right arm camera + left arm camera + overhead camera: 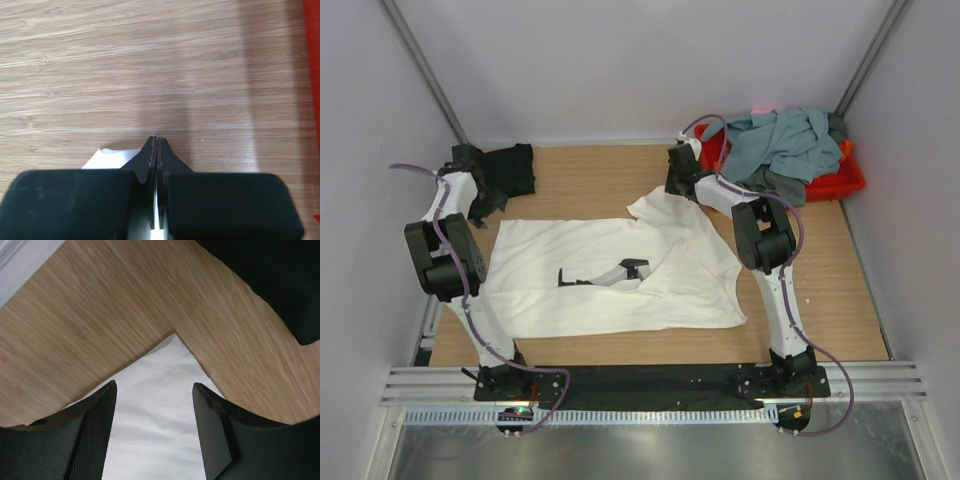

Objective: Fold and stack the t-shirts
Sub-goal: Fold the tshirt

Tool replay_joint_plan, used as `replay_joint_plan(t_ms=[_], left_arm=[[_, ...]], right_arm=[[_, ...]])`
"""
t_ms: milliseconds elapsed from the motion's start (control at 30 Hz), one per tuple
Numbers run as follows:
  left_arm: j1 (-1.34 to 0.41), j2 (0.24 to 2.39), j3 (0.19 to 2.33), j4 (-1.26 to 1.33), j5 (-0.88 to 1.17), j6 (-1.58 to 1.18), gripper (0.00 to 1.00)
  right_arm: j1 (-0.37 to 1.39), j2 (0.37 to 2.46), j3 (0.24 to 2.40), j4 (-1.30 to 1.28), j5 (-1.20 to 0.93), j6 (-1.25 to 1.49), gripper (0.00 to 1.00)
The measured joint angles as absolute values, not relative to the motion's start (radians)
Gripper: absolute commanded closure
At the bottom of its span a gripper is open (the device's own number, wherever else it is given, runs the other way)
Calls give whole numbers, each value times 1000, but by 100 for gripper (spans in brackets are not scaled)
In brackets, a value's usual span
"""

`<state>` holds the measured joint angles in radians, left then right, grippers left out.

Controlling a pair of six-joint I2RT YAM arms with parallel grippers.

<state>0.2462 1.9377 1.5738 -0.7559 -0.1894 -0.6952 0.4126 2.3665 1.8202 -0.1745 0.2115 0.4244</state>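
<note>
I see the wooden table (820,300) with the white t-shirt (580,290) spread flat across its middle. The red tray (840,185) at the far right corner holds a crumpled grey-blue t-shirt (785,140) on top of a dark grey t-shirt (780,185). The black t-shirt (505,170) lies at the far left. My left gripper (155,390) hangs spread over a white corner. My right gripper (155,142) is pressed together, pinching the white sleeve edge.

Wooden table (590,170), white t-shirt (570,290) spread across it, black t-shirt (510,170) far-left corner, red tray (842,185) far-right
</note>
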Motion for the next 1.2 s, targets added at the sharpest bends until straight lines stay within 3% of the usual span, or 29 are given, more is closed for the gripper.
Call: replay_joint_plan(t_ms=[200,333,1033,1167,1200], left_arm=[[244,2053,1607,-767,-159,-696,39],[244,2068,1627,-768,-157,-696,46],[223,2185,1714,-772,-150,-698,53],[218,2202,1740,-772,-150,-699,65],[217,2207,1748,-772,-150,-698,75]], right_arm=[[410,2366,1819,-166,179,448,99],[411,2366,1818,-165,171,449,99],[411,2366,1814,-155,129,465,98],[411,2366,1813,-155,124,467,99],[411,2366,1814,-155,122,467,98]])
